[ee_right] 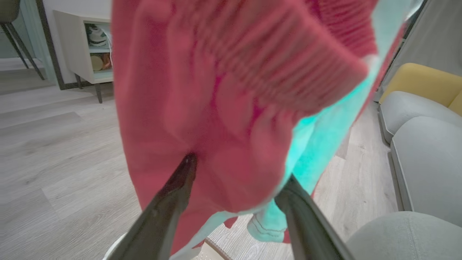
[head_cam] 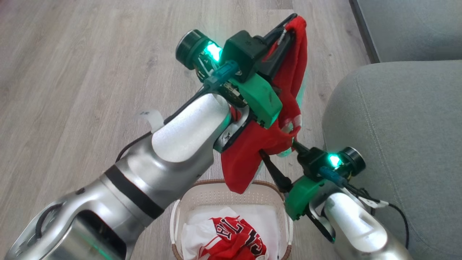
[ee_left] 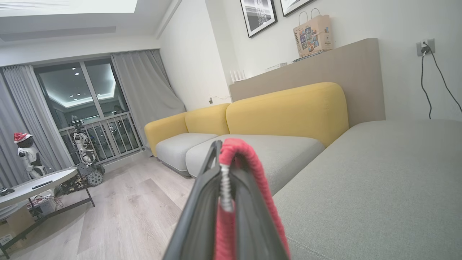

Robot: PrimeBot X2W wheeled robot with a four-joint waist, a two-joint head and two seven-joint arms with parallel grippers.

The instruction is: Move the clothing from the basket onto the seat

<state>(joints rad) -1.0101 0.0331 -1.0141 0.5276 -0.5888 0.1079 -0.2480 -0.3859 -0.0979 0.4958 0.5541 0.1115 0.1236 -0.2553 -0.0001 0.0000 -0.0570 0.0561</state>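
A red garment (head_cam: pixel 288 90) with white trim hangs from my left gripper (head_cam: pixel 290 21), which is shut on its upper edge, high above the floor. In the left wrist view the red hem (ee_left: pixel 249 159) drapes over the closed fingertips of the left gripper (ee_left: pixel 223 155). My right gripper (head_cam: pixel 276 146) is open, its fingers spread on either side of the garment's lower folds (ee_right: pixel 216 90); the right gripper (ee_right: pixel 238 171) pinches nothing. Below, the basket (head_cam: pixel 202 186) holds a red lettered garment (head_cam: pixel 234 238) and a white cloth (head_cam: pixel 263 216). The grey-green seat (head_cam: pixel 397 126) lies to the right.
Pale wood floor (head_cam: pixel 72 72) spreads left of and beyond the basket. A grey panel (head_cam: pixel 408 29) lies at the far right. The left wrist view shows yellow sofa backs (ee_left: pixel 288 108), a low table (ee_left: pixel 36 184) and another robot (ee_left: pixel 83 151) by the window.
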